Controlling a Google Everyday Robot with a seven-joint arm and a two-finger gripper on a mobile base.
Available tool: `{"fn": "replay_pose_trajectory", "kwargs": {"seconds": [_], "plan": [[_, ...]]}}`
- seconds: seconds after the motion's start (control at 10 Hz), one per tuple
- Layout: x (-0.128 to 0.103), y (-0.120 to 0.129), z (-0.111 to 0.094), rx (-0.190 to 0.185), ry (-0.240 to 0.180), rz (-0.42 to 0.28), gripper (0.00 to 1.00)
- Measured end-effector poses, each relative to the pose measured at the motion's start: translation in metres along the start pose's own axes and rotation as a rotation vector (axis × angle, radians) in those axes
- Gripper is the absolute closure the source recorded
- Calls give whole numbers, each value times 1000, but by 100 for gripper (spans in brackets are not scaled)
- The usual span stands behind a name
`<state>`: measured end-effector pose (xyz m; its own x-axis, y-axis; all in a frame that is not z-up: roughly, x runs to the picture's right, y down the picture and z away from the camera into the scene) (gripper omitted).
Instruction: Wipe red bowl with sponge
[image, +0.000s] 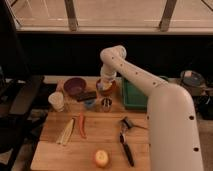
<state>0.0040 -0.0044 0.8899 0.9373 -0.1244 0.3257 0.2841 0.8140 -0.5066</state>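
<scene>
Single white arm reaches down to the far side of the wooden table (100, 142). Its gripper (106, 84) is above the small round orange-red bowl (113, 90), between the purple bowl (74, 86) and the green tray (134, 93). A pale sponge (103, 86) shows at its tip. Whether the gripper is spread or pinching cannot be told.

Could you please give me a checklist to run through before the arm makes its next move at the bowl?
1. Claw positioned above the red bowl: ok.
2. Sponge at the bowl beneath the claw: ok, a pale patch shows there.
3. Claw's hold on the sponge: cannot tell.
4. Sponge pressed against the bowl's inside: cannot tell.
5. Red bowl upright on the wooden table: ok.
6. Room in front of the bowl: probably not ok, as the black block and metal can stand close by.
</scene>
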Motion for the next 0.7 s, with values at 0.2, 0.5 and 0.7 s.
{"fn": "replay_pose_trajectory", "kwargs": {"seconds": [0.2, 0.5, 0.7], "plan": [[3, 13, -4, -9, 8, 15, 100], [41, 22, -19, -12, 53, 74, 100], [62, 18, -25, -14, 85, 95, 100]]}}
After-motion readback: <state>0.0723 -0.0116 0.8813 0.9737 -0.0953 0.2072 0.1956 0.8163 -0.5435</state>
